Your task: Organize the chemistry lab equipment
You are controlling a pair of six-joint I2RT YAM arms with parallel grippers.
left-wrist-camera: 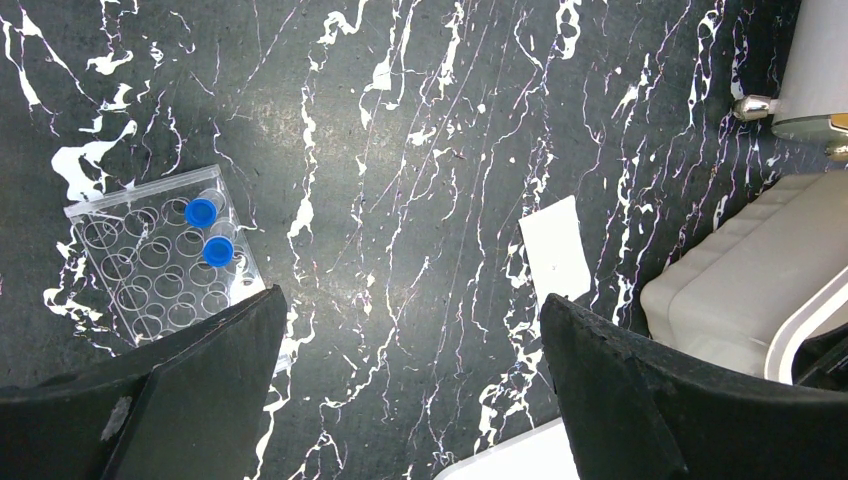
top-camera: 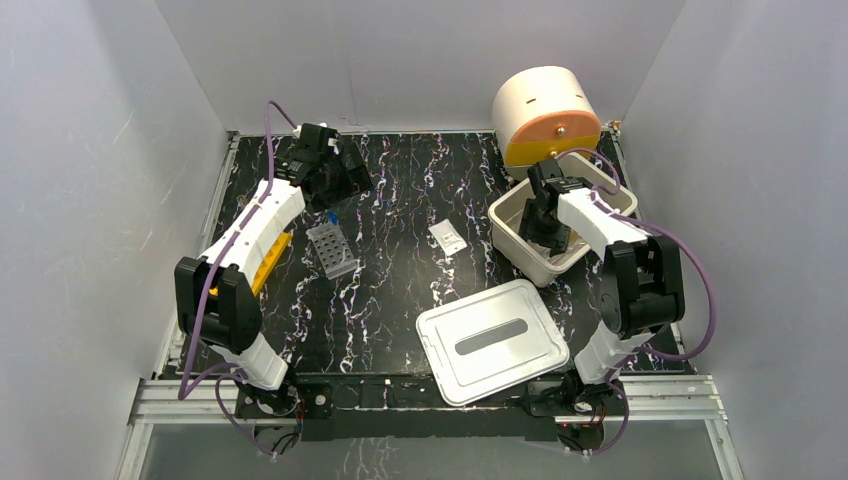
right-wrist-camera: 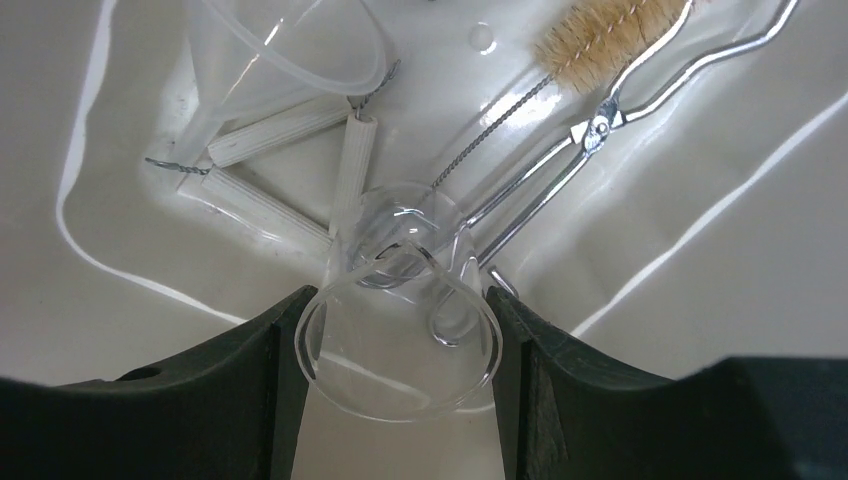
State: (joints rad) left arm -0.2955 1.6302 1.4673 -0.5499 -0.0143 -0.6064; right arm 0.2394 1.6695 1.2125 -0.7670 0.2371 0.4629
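1. Inside the cream bin (top-camera: 520,258) at two o'clock on the counter (top-camera: 400,180): right end effector (right-wrist-camera: 395,310) down among the stored items, closed partway on a clear glass beaker (right-wrist-camera: 400,385), with fingers (right-wrist-camera: 230,380) against its rim on both sides.
2. On the bin floor around the beaker: white triangle (right-wrist-camera: 280,135) at ten o'clock, clear funnel (right-wrist-camera: 280,50) at eleven, bristle brush (right-wrist-camera: 600,35) at one, metal tongs (right-wrist-camera: 560,165) running off toward two. Tong handle loops seen through the glass; touching it or just beneath, cannot tell.
3. Step in hand, as a judgement: most likely placing the beaker in the bin with the other equipment, though a lift out cannot be ruled out from this alone.
4. Next move, if placing: a gentle release once the glass sits flat, then a straight rise clear of the tongs and triangle.
5. At ten o'clock on the counter: left end effector (left-wrist-camera: 412,305) spread wide, holding nothing, hovering over bare marble.
6. Waiting elsewhere: grey tube rack (top-camera: 332,250) at nine o'clock with two blue-capped tubes (left-wrist-camera: 201,212) standing in it, small white packet (top-camera: 447,238) near the centre, bin lid (top-camera: 492,340) lying off at six o'clock.
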